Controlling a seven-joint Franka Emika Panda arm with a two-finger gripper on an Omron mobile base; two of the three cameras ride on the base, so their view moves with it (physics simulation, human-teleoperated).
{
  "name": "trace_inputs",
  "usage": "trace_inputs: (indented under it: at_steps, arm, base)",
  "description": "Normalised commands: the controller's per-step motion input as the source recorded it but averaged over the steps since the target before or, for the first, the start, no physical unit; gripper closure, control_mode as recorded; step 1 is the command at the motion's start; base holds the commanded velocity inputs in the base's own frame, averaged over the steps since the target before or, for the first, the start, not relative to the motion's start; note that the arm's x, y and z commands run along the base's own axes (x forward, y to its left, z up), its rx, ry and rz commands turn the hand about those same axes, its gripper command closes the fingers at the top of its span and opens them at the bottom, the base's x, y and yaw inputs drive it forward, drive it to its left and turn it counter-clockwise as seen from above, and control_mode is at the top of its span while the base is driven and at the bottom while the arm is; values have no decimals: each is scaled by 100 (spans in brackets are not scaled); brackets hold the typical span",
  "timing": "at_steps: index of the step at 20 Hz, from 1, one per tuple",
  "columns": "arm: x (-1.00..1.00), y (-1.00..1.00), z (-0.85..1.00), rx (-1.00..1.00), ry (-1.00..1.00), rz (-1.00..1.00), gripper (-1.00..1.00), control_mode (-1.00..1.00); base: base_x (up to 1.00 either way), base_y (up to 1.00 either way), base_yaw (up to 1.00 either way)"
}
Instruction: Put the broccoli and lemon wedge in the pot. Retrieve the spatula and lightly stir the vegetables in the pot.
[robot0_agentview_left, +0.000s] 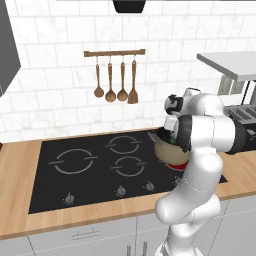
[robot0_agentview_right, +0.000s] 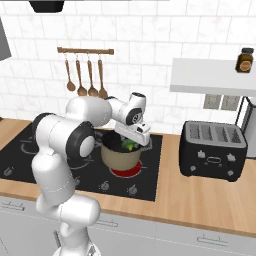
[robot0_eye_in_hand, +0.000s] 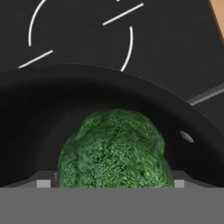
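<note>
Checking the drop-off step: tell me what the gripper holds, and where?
The broccoli sits between the gripper fingers over the pot; whether it's gripped cannot be told.

Wooden utensils (robot0_agentview_left: 116, 82) hang above the black cooktop (robot0_agentview_left: 90, 170); a black toaster (robot0_agentview_right: 214, 150) sits under a shelf jar (robot0_agentview_right: 244, 60).

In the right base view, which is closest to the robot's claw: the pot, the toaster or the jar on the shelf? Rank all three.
1. The pot, right under the claw.
2. The toaster, on the counter to the right.
3. The jar, up on the shelf, far right.
</note>
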Motion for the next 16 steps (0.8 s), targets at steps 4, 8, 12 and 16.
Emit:
trace_inputs:
  at_steps: [4,8,12,16]
  arm:
    - [-12,19,-21,0,0,0,100,-100]
    - [0,29,-30,0,0,0,100,-100]
    - [-6,23,-6,0,0,0,100,-100]
    - [-28,11,0,-2,-1,2,-100,-100]
  base:
    - [0,0,0]
    - [0,0,0]
    - [0,0,0]
    - [0,0,0]
